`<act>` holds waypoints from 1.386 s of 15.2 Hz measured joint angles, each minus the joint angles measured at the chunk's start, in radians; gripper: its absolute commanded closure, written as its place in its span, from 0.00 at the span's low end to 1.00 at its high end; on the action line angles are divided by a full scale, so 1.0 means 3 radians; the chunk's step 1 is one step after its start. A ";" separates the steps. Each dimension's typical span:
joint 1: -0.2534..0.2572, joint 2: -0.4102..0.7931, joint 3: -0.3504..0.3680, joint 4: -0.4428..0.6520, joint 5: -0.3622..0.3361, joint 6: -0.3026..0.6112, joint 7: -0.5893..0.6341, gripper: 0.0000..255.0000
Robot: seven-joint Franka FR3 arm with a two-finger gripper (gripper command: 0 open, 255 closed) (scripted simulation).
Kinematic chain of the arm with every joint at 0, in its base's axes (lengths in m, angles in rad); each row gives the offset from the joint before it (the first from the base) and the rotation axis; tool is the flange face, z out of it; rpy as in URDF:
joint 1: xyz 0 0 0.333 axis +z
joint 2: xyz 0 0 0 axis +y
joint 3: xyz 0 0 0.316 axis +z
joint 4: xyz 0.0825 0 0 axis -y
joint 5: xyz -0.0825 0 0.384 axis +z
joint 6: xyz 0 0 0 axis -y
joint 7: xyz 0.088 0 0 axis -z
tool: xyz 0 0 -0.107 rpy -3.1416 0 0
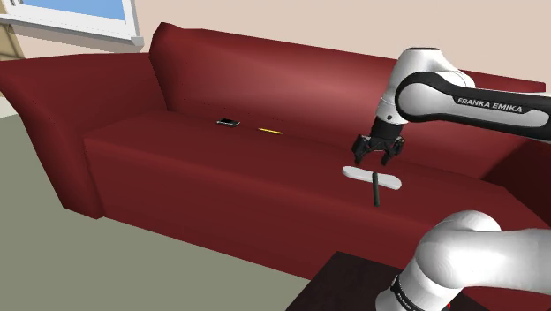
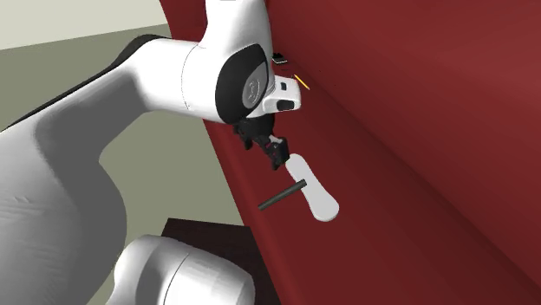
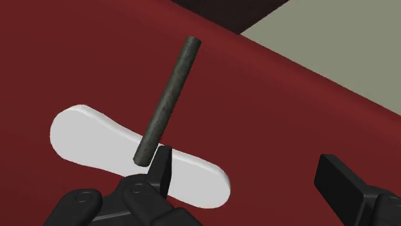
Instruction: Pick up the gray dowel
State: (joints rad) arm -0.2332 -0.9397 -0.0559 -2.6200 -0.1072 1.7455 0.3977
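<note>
A: Shoulder view first: where is the gray dowel (image 1: 376,189)?

B: It lies on the seat of the dark red sofa (image 1: 221,177), near the seat's front edge. One end rests across a flat white oblong piece (image 1: 360,174). The other end points toward the front edge.

A: And the pincer (image 1: 378,162)?

B: It hangs just above the white piece and points down. In the wrist view its two black fingers (image 3: 162,173) stand wide apart and clasp nothing. One of them is just beside the dowel's (image 3: 168,99) end on the white piece (image 3: 83,135). Whether it touches, I cannot tell.

A: Is anything else on the seat?

B: Yes, a small black flat thing (image 1: 229,122) and a thin yellow stick (image 1: 270,131). Both are well apart from the dowel, near the seat's back edge.
</note>
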 measured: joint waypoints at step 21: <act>-0.0671 -0.0339 -0.0135 -0.1069 -0.0269 0.0958 0.0704 1.00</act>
State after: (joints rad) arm -0.4344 -1.0413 -0.0965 -2.9407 -0.1880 2.0327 0.6088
